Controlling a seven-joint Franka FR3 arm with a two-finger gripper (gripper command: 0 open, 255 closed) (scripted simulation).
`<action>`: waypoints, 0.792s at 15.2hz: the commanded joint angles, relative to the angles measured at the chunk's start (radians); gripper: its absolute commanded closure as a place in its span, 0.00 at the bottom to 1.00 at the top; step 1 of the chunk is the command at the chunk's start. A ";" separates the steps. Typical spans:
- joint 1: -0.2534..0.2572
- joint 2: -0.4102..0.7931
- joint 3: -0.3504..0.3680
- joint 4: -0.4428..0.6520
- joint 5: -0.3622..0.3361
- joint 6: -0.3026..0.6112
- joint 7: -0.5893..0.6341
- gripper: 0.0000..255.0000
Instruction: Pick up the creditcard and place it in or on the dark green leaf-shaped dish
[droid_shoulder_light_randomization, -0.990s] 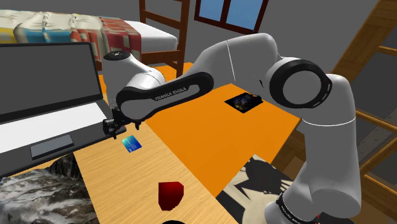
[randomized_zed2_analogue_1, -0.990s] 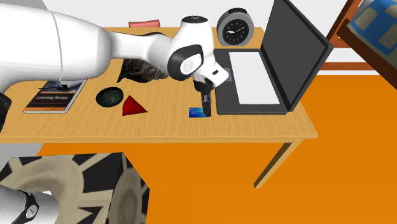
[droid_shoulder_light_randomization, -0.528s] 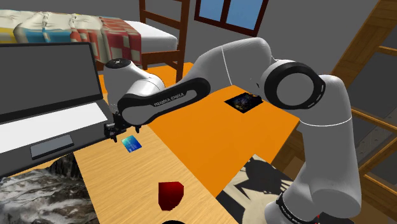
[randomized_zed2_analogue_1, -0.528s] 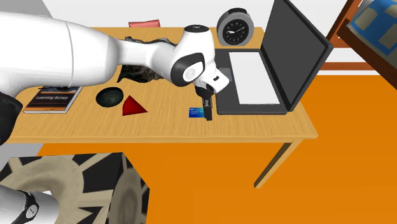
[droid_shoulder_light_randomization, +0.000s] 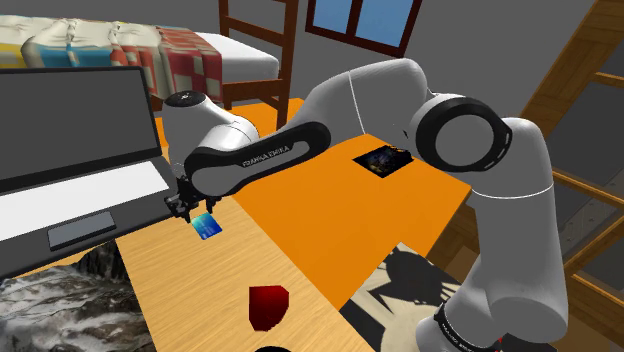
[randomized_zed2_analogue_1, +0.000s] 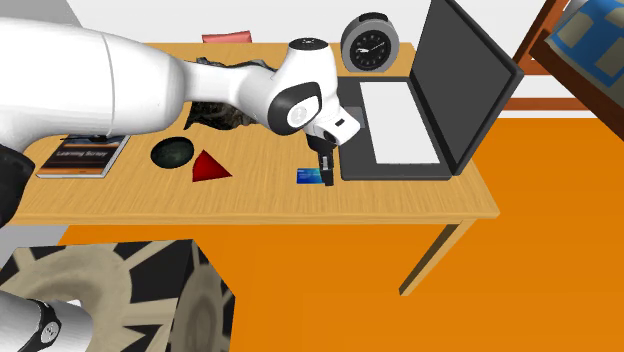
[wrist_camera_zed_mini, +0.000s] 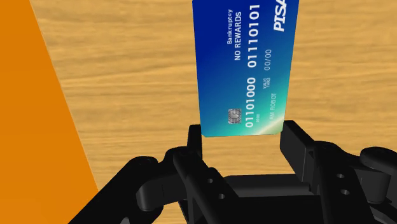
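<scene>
1. Clasping the creditcard (wrist_camera_zed_mini: 245, 70) by its two long edges, my claw (wrist_camera_zed_mini: 242, 130) has one black finger (wrist_camera_zed_mini: 195, 139) on each side of the card's near end, and both look to touch it.
2. The card is a thin, flat rectangle, glossy blue shading to teal at the end nearest me, with white printed numbers and a small metallic chip.
3. It lies flat on the pale wood-grain surface (randomized_zed2_analogue_1: 420, 195), near the front edge and just beside the open laptop (randomized_zed2_analogue_1: 400, 130).
4. From the shoulder view my claw (droid_shoulder_light_randomization: 186, 208) is down at the surface, at the corner of the card (droid_shoulder_light_randomization: 207, 226) closest to the laptop's grey base (droid_shoulder_light_randomization: 70, 190).
5. The dark green leaf-shaped dish (randomized_zed2_analogue_1: 172, 153) sits well apart from the card (randomized_zed2_analogue_1: 313, 177), toward the second exterior view's left; it is a shallow, dark, rounded form.
6. Between dish and card stands a smooth red cone-like piece (randomized_zed2_analogue_1: 208, 167).
7. A rough, rock-textured lump (randomized_zed2_analogue_1: 220, 110), a flat book (randomized_zed2_analogue_1: 85, 153) and a round grey clock (randomized_zed2_analogue_1: 371, 47) also rest on the wood.
</scene>
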 joint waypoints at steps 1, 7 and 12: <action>0.000 0.002 -0.001 -0.002 -0.001 0.000 0.001 1.00; -0.002 -0.004 0.001 0.004 0.003 -0.011 -0.004 1.00; -0.005 -0.030 0.010 0.031 0.019 -0.062 -0.018 1.00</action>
